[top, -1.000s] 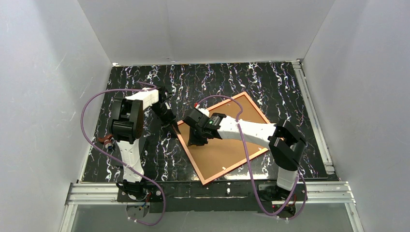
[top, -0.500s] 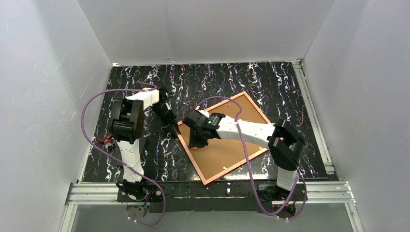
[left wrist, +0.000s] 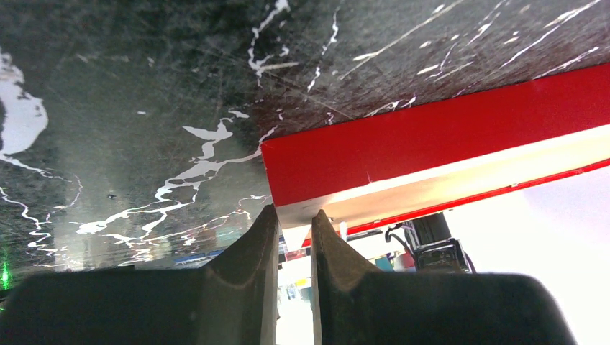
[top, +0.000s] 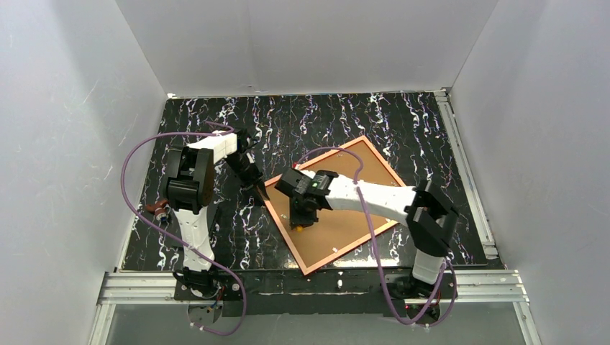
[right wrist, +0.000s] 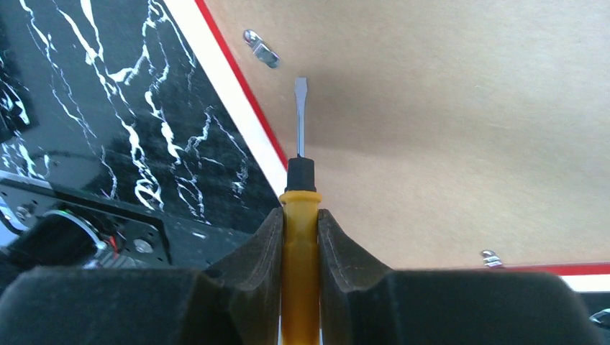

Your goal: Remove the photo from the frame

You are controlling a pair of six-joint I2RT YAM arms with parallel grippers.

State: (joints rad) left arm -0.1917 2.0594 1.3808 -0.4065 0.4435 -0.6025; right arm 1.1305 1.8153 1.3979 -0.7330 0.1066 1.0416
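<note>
L jaws are clamping the frame (left wrist: 431, 140) at its left corner, seemingly steadying it face-down on the table (top: 360, 118), w/ the photo (top: 327, 237) sitting inside the frame, brown back up. R jaws are gripping a yellow-handled flat screwdriver (right wrist: 300, 180), hovering its tip over the photo's back just inside the frame's left rim, a bit short of a metal clip (right wrist: 260, 47). So the clip-release step is looking underway; nxt move is prob calling for nudging the blade up to that clip & turning or levering it clear w/o gouging the photo's back.
</note>
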